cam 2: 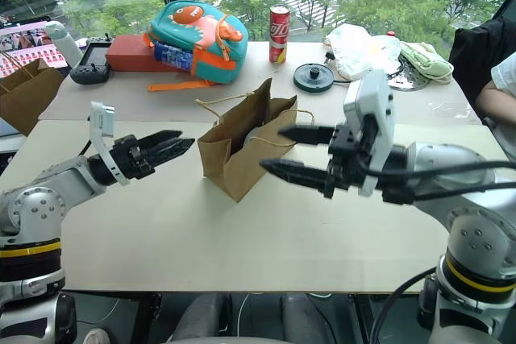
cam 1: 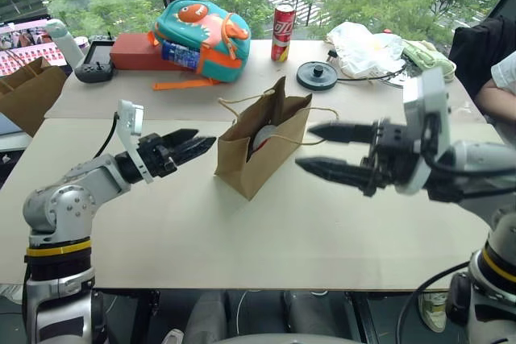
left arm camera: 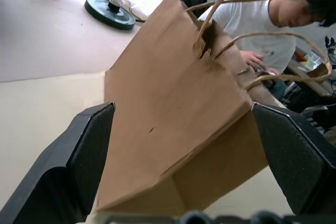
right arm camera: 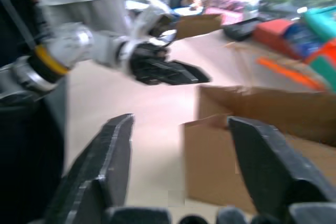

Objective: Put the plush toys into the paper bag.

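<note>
The paper bag [cam 1: 262, 144] stands upright in the middle of the pale table [cam 1: 242, 231], mouth open, cord handles looping over its rim, and down inside there's a whitish ball [cam 1: 264, 138] with a sliver of red against it, so the toys are in the bag. The left gripper [cam 1: 192, 145] hovers just off the bag's left side, level, pointing at it, fingers spread and holding nothing; through its wrist camera the bag's creased side sits right between the two black fingers [left arm camera: 79, 156] without touching either. Over on the other side, the right gripper [cam 1: 318, 149] hangs in the air near the bag's right edge, pointing across toward it, jaws apart and empty too. Behind the bag, along the window, sit a teal dinosaur backpack [cam 1: 201, 38], a red drink can [cam 1: 282, 32], a round black disc [cam 1: 317, 75] and a white plastic bag [cam 1: 363, 47]. A person's sleeve [cam 1: 504, 70] shows at the far right edge.
</note>
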Available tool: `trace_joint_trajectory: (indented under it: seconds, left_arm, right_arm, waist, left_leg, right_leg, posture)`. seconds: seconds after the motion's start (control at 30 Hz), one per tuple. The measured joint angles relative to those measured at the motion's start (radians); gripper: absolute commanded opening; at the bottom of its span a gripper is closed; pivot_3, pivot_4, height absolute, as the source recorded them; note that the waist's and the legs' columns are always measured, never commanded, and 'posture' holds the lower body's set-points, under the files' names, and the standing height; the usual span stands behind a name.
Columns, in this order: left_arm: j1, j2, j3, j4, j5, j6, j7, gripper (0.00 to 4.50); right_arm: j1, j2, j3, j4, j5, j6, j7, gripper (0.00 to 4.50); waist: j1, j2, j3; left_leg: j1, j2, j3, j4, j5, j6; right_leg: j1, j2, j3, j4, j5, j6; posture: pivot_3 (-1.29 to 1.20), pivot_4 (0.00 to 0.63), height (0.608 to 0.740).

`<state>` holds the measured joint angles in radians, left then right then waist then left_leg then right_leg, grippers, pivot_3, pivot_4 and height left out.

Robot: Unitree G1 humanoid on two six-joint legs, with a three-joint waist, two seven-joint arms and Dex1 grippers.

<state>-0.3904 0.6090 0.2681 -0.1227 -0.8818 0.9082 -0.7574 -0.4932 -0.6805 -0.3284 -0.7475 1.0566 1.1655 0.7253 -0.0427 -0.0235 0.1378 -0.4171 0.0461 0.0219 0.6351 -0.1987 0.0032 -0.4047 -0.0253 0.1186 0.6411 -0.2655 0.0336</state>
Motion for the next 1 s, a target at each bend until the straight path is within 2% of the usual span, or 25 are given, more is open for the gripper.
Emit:
trace_joint_trajectory:
  seconds: [0.17,0.2,0.4,0.5,0.7,1.0]
  left_arm:
    - [0.008,0.002,-0.036,-0.004,0.044,-0.043,-0.022,4.50]
    - [0.010,0.002,-0.045,-0.005,0.055,-0.052,-0.024,4.50]
    - [0.017,0.005,-0.088,-0.014,0.112,-0.104,-0.060,4.50]
    - [0.033,0.023,-0.118,-0.016,0.163,-0.151,-0.089,4.50]
    - [0.041,0.020,-0.223,-0.021,0.263,-0.244,-0.131,4.50]
    - [0.021,-0.052,-0.303,-0.044,0.340,-0.300,-0.118,4.50]
  right_arm:
    - [0.069,-0.064,0.118,-0.020,-0.049,-0.045,0.000,0.14]
    - [0.081,-0.071,0.154,-0.019,-0.073,-0.053,-0.004,0.04]
    - [0.074,-0.122,0.455,0.061,-0.372,-0.142,-0.086,0.04]
    - [-0.004,-0.034,0.544,0.173,-0.491,-0.162,-0.166,0.04]
    - [-0.178,0.130,0.631,0.337,-0.631,-0.181,-0.249,0.04]
    - [-0.243,0.242,0.669,0.412,-0.693,-0.193,-0.250,0.04]
  waist:
    - [0.000,0.000,0.000]
    - [0.000,0.000,0.000]
    - [-0.001,0.000,0.000]
    - [-0.006,0.000,0.000]
    - [0.004,0.000,0.000]
    - [0.003,0.000,0.000]
  left_leg:
    - [0.001,0.000,0.000,-0.001,0.000,0.000]
    - [0.001,0.000,0.000,-0.001,0.000,0.000]
    - [0.001,0.000,0.001,-0.001,0.000,0.000]
    - [0.001,0.000,0.002,-0.001,0.000,0.000]
    - [0.000,0.000,0.002,-0.002,0.000,0.000]
    - [-0.003,0.000,0.001,-0.002,0.000,0.000]
  right_leg:
    - [0.000,0.000,0.000,-0.001,0.000,0.000]
    - [0.000,0.000,0.000,0.000,0.000,0.000]
    - [-0.001,0.000,0.001,0.000,0.000,0.000]
    - [-0.001,0.000,0.002,0.000,0.000,-0.001]
    - [-0.002,0.000,0.001,0.000,0.000,-0.001]
    - [-0.005,0.000,0.001,0.001,0.000,-0.001]
  posture:
    - [0.00,0.150,0.733]
    - [0.00,0.150,0.733]
    - [0.00,0.150,0.733]
    - [0.00,0.150,0.733]
    - [0.00,0.150,0.733]
    - [0.00,0.150,0.733]
